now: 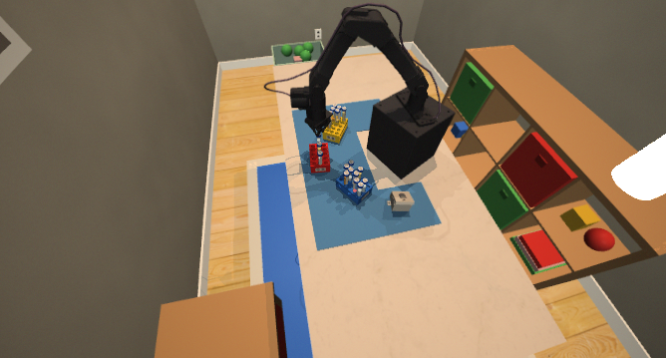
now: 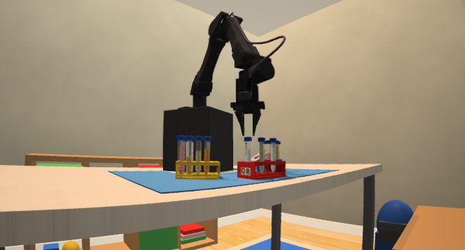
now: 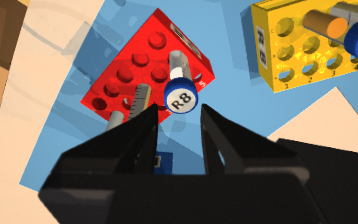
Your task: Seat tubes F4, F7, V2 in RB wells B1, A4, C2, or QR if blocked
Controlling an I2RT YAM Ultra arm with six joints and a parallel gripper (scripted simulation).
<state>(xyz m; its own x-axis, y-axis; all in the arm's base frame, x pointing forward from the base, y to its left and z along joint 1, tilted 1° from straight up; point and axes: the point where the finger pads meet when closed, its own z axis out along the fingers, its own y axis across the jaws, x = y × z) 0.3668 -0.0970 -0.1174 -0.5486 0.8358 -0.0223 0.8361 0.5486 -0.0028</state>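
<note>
My gripper point(image 1: 318, 134) point(image 2: 248, 135) point(image 3: 179, 111) is partly open and holds nothing. It points down just above the blue-capped tube R8 point(image 1: 319, 143) point(image 2: 248, 150) point(image 3: 182, 96), whose cap lies between or just below the fingertips. R8 stands in the red rack QR point(image 1: 313, 163) point(image 2: 241, 165) point(image 3: 156, 24), at its end toward the yellow rack. More tubes stand farther along in QR. The yellow rack RB point(image 1: 327, 135) point(image 2: 215, 176) point(image 3: 271, 61) holds several capped tubes. The blue rack RA point(image 1: 348, 194) point(image 3: 166, 161) holds several tubes; in the wrist view the fingers mostly hide it.
A pale box point(image 1: 402, 202) with a dark round top stands on the blue mat point(image 1: 349, 229) point(image 2: 150, 183), beside RA. The black arm base point(image 1: 409, 138) point(image 2: 196, 141) stands near RB and RA. The tall tubes of RB rise close to the gripper's side.
</note>
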